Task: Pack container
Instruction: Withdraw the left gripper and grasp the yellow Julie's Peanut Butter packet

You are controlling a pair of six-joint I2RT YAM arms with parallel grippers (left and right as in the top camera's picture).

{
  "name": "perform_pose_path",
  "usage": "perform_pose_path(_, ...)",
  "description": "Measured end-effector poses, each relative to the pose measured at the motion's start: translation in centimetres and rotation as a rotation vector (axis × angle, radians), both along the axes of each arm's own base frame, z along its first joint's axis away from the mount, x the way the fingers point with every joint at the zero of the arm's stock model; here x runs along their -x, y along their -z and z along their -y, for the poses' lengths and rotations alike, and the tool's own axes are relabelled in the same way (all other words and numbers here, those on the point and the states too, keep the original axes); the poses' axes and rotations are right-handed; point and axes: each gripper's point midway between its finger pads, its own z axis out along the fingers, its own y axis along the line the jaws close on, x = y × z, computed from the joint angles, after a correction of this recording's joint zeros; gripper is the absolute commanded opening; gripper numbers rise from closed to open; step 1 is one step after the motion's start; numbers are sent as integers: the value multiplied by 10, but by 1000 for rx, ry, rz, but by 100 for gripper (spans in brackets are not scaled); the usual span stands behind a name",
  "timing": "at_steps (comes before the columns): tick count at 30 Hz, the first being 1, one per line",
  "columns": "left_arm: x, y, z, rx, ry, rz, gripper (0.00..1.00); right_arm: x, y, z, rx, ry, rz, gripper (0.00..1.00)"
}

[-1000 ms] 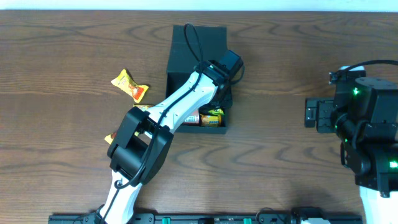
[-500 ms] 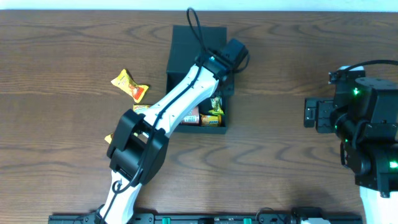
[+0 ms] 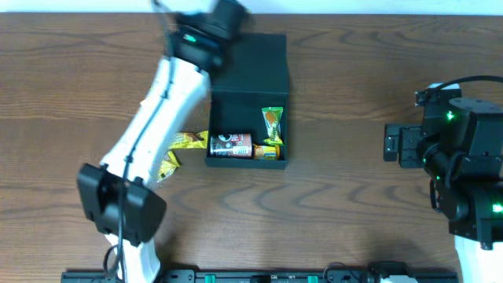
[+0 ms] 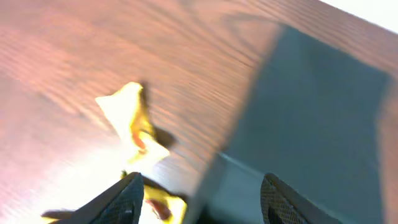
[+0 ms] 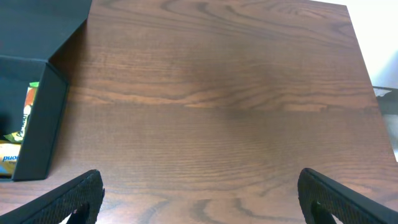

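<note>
The container [image 3: 247, 94] is a dark teal box in the middle of the table, with its flap lid open toward the far side. Inside are a red-topped can [image 3: 232, 144], a green packet [image 3: 272, 122] and a yellow packet [image 3: 269, 151]. My left gripper [image 3: 216, 27] is open and empty, blurred, above the lid's far left corner. The left wrist view [image 4: 205, 202] shows the container's wall [image 4: 311, 112] and a yellow packet [image 4: 134, 124] on the wood. My right gripper [image 3: 397, 145] is open and empty, right of the container [image 5: 37, 124], and also shows in the right wrist view [image 5: 202, 199].
Two yellow snack packets [image 3: 189, 140] [image 3: 167, 163] lie on the table just left of the container, partly under my left arm. The table's far edge runs just behind the lid. My right arm's base stands at the right.
My left gripper has come up out of the container and swung to the far left, over the lid corner. The green packet now lies uncovered in the container. The right arm has not moved.
</note>
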Motion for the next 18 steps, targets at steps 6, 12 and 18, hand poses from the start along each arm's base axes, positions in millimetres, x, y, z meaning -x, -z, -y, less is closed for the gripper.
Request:
perform_pose_path(6, -3, 24, -69, -9, -156, -93, 57, 0, 0, -1, -2, -2, 0, 99)
perform_pose_path(12, 5, 58, -83, 43, -318, -179, 61, 0, 0, -1, -2, -2, 0, 99)
perform_pose_path(18, 5, 117, -79, 60, -378, -305, 61, 1, 1, -1, -2, -2, -3, 99)
